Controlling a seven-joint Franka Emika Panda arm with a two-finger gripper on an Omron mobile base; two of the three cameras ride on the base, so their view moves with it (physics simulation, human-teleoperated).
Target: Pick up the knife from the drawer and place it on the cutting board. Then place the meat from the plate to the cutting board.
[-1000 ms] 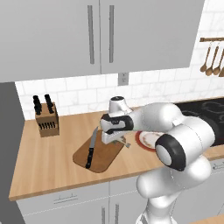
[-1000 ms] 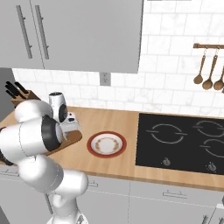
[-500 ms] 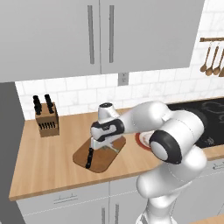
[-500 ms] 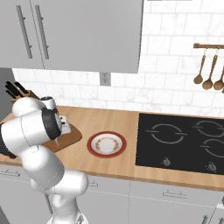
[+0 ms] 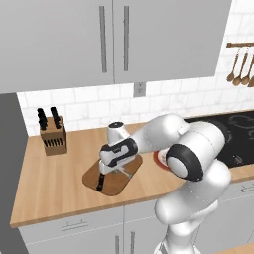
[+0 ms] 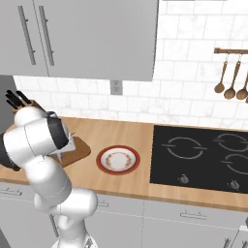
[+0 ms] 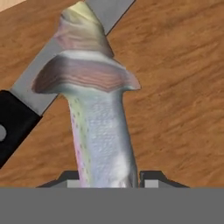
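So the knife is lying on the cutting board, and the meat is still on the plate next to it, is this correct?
Not quite. The knife does lie on the cutting board, but the meat is not on the plate. The hand view shows it between the gripper's fingertips over the board, and the right base view shows the plate bare.

brown wooden cutting board [image 7: 175, 87], black-handled knife [image 7: 17, 120], red-rimmed plate [image 6: 117, 160]
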